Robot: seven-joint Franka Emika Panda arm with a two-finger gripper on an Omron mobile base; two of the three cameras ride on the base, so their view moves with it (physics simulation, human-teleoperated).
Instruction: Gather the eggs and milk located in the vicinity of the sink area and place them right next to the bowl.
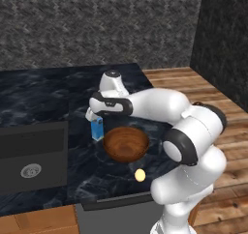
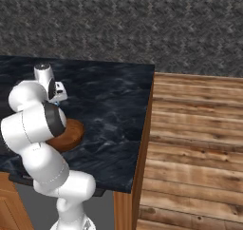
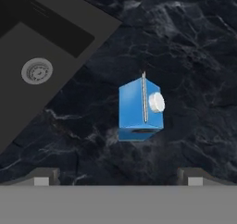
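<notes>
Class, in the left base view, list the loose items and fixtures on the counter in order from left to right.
Sink drain → milk carton → wooden bowl → egg.

Glossy white rounded arm (image 1: 193, 146), dark joint bands

Bare counter (image 3: 194, 56) all round upright milk (image 3: 140, 108), bowl (image 1: 126, 143) just beside, sink (image 3: 32, 56) near

The milk (image 1: 97, 129) stands on the counter (image 1: 43, 97) between sink (image 1: 32, 156) and bowl (image 1: 126, 143), the egg (image 1: 140, 175) before the bowl.
</notes>
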